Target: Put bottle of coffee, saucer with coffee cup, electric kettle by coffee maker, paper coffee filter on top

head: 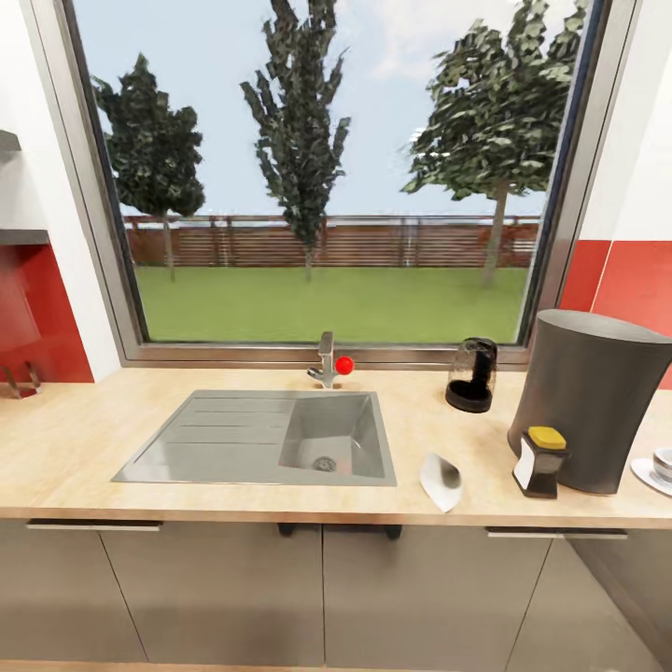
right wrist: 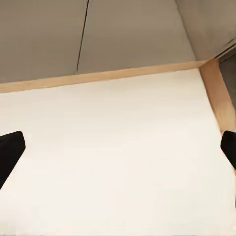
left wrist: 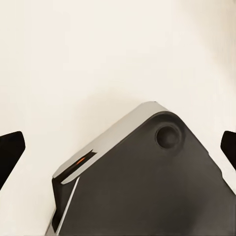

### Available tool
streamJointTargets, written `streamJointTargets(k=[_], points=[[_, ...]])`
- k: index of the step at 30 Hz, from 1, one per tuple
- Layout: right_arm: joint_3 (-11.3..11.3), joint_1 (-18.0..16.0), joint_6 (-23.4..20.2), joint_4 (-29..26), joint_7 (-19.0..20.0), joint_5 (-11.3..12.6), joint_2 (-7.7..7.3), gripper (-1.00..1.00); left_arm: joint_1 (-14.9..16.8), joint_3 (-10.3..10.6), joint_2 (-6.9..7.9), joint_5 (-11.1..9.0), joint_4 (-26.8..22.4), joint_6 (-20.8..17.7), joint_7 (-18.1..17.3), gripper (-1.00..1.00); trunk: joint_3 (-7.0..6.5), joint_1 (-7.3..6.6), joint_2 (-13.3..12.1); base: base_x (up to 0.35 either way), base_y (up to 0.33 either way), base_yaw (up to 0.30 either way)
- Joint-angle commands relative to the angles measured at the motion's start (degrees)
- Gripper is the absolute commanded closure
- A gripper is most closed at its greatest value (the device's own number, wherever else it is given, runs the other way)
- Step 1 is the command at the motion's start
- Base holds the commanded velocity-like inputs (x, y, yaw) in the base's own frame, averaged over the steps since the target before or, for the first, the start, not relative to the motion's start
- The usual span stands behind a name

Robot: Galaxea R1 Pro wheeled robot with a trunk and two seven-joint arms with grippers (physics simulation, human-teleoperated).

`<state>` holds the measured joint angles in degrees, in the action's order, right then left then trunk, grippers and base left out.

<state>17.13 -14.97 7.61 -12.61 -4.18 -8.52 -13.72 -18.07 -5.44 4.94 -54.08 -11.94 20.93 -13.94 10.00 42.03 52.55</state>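
Tall charcoal-grey coffee maker (head: 593, 401) at three o'clock on the beige wood-grain countertop (head: 75, 448), dark gold-capped coffee bottle (head: 541, 462) touching its front, glass kettle (head: 471, 373) at ten o'clock of it, white saucer (head: 649, 473) with cup (head: 664, 462) at its four o'clock, white paper filter (head: 441, 481) by the steel sink (head: 271, 437), left gripper (left wrist: 118, 150) and right gripper (right wrist: 118, 150) both spread, empty.

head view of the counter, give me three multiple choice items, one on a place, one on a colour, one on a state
1. Where does the bottle of coffee stand?
A. in the sink
B. on the kitchen countertop, right in front of the coffee maker
C. on the window sill

2. What colour is the bottle's cap?
A. gold-yellow
B. red
C. white

3. How does the paper coffee filter lie?
A. on top of the coffee maker
B. inside the electric kettle
C. on the countertop, to the right of the sink

Answers: 1 B, the bottle sits at the maker's base. 2 A, the cap is yellow. 3 C, the white filter lies near the counter's front edge.
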Motion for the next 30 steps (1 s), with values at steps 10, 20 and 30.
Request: streamJointTargets(k=[10, 20, 30], points=[[-0.07, 0.11, 6.55, 13.91, 5.79, -3.47, -0.33, -1.0, -0.01, -0.45, -1.54, 1.12, -0.19, 1.76, -0.55, -1.0, 0.06, 0.01, 0.05, 0.0, 0.0, 0.0], [-0.05, 2.99, 10.3, 14.62, 7.15, -13.1, 1.0, -1.0, 0.0, -0.45, -2.7, 2.19, -0.19, 3.08, -0.54, -1.0, 0.06, 0.01, 0.05, 0.0, 0.0, 0.0], [-0.06, 3.89, 11.71, 14.63, 7.08, -14.14, 1.83, -1.0, -0.01, -0.37, -4.35, 2.48, -0.02, 3.35, -0.55, -1.0, 0.06, 0.01, 0.05, 0.0, 0.0, 0.0]])
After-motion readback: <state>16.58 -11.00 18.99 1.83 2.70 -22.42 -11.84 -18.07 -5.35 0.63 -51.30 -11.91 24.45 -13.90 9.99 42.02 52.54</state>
